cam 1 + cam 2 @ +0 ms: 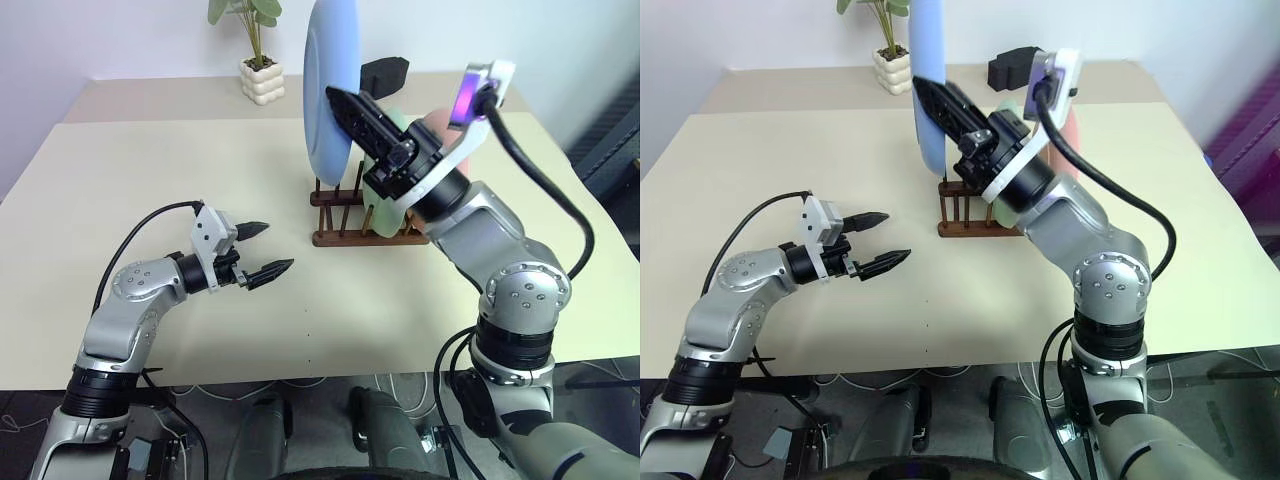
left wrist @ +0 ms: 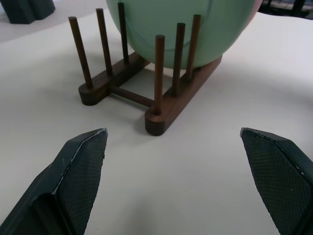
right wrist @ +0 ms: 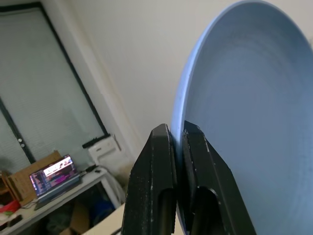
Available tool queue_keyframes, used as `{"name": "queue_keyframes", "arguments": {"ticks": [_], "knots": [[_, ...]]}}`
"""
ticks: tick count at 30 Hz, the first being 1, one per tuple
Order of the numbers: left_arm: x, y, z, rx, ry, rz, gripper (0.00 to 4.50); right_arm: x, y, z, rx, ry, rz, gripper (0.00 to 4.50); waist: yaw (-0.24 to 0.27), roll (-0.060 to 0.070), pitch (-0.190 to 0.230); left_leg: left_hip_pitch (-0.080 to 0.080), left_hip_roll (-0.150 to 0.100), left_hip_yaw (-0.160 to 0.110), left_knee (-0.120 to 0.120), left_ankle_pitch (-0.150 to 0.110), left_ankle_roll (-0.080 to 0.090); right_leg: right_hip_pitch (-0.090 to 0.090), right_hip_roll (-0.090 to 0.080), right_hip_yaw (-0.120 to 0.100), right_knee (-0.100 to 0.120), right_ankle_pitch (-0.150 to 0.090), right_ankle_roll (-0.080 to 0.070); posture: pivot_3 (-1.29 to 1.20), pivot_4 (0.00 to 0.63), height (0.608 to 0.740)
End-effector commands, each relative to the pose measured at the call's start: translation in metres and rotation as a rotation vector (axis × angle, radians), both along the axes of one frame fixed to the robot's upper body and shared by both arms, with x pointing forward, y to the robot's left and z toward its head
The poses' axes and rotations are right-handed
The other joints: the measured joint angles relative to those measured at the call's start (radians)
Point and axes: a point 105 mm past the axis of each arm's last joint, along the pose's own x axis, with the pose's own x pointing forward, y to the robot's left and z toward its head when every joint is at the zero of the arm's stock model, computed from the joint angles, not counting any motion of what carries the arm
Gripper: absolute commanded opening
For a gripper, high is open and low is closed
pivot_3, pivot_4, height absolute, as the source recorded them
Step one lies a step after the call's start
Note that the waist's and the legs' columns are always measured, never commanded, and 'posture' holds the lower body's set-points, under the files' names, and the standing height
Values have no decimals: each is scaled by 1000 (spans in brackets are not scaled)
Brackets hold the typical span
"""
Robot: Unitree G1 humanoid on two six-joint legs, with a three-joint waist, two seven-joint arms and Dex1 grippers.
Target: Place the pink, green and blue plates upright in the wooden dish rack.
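The right gripper [image 1: 345,110] is clamped on the rim of the blue plate [image 1: 325,85], holding it upright on edge above the rack [image 1: 335,212]; the plate's lower edge hangs over the rack's near, empty pegs, and I cannot tell whether it touches them. The right wrist view shows the grip close up: both black fingers [image 3: 154,181] pinch the thin rim, the plate's hollow face spreading away to one side of the jaws. The left gripper [image 1: 265,250] hovers low over the table [image 1: 150,170] with its jaws spread wide and nothing between them, pointing toward the rack, well apart from it. Its wrist view gives what the head views hide behind the right arm: the green plate [image 2: 195,29] stands upright between the farther pegs, a sliver of the pink plate [image 2: 255,9] behind it, and the slots nearest the jaws are free. A potted plant [image 1: 258,60] stands at the table's far edge.
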Motion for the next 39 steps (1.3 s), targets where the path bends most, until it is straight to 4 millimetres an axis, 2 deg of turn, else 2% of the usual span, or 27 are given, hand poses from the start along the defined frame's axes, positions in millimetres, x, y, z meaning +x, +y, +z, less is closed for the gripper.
{"name": "queue_keyframes", "arguments": {"ticks": [1,7,18,26,29,34,39], "knots": [[0,2,9,6,-48,-4,4500,-1,1,0,29,33,8,11,0,0,0,0,0,0,0,0,0,0,0,0,0,0,0,0,150,740],[-2,-2,8,-2,-46,-11,4500,20,-11,-19,60,197,-69,11,1,0,0,-1,0,0,0,0,0,0,0,0,0,0,0,0,150,740],[-4,2,4,-4,-40,-8,4500,26,-15,-23,79,246,-82,11,-2,0,0,-2,0,0,0,0,0,-2,0,0,0,0,0,0,150,740],[-4,1,2,-3,-40,-14,4500,35,-18,-35,83,339,-104,11,-2,0,0,-3,0,0,0,0,0,-2,0,0,-1,0,0,0,150,740],[-4,-2,3,-5,-42,-18,4500,35,-19,-36,83,346,-110,1020,-2,0,0,-3,0,0,0,0,0,-3,0,0,-1,0,0,0,150,740],[-5,-10,10,-10,-48,-26,4500,34,-18,-34,67,328,-113,3464,-2,0,0,-4,0,0,0,0,0,-3,0,0,-1,0,0,0,150,740],[-6,-13,14,-11,-47,-25,4500,31,-17,-28,8,266,-124,3464,-1,0,0,-4,0,0,0,0,0,-3,0,0,-1,0,0,0,150,740]]}}
